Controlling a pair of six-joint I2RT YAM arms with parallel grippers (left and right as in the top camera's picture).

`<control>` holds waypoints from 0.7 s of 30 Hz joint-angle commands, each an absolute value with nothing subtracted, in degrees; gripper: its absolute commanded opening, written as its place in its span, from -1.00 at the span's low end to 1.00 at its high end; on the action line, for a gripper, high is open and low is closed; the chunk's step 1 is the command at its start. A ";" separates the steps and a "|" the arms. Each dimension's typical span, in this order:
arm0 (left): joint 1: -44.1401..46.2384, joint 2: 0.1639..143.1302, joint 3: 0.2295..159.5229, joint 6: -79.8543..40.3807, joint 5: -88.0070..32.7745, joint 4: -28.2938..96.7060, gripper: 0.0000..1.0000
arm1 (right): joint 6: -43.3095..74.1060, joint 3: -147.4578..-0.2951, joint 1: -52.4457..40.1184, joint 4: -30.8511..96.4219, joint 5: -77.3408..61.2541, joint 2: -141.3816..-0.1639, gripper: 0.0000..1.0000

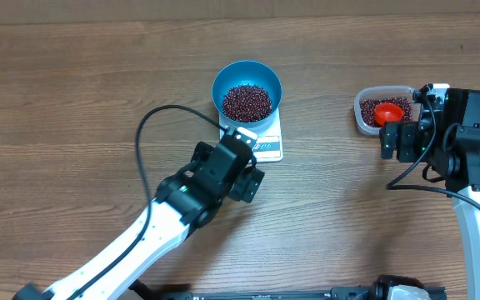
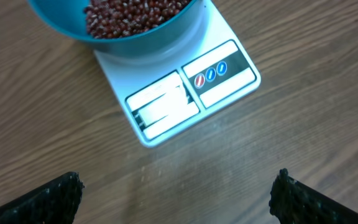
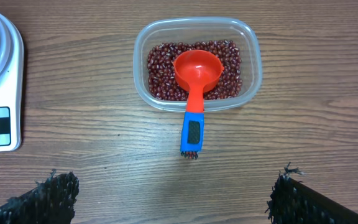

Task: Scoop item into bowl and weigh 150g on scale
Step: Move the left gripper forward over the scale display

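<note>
The blue bowl [image 1: 220, 82] stands on the white scale [image 1: 271, 148] and holds a layer of dark red beans [image 1: 247, 102]. In the left wrist view the bowl [image 2: 166, 34] sits at the top, with the scale's display panel [image 2: 191, 93] below it. My left gripper [image 1: 233, 158] hovers just in front of the scale's near edge. It is open [image 2: 179, 199] over bare wood. My right gripper [image 1: 398, 140] hangs open [image 3: 176, 196] just short of a clear tub [image 3: 253, 62] of beans [image 3: 225, 59]. A red scoop [image 3: 197, 71] with a blue handle rests in the tub.
The scoop's handle [image 3: 192, 130] juts over the tub's near rim toward my right gripper. A black cable [image 1: 144, 142] loops over the wood left of the left arm. The scale's edge [image 3: 2, 93] shows at the left of the right wrist view.
</note>
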State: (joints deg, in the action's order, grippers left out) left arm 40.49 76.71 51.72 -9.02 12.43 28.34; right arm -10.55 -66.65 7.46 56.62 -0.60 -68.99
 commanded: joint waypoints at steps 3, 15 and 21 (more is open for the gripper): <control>40.47 83.66 51.44 -11.62 12.01 26.11 0.99 | -10.28 -68.64 7.35 56.53 -0.05 -68.90 1.00; 40.45 91.53 51.44 -21.56 12.19 23.75 0.99 | -10.28 -68.66 7.35 56.53 -0.05 -68.90 1.00; 40.45 91.94 51.44 -25.91 12.21 23.79 0.99 | -10.28 -68.66 7.35 56.53 -0.05 -68.90 1.00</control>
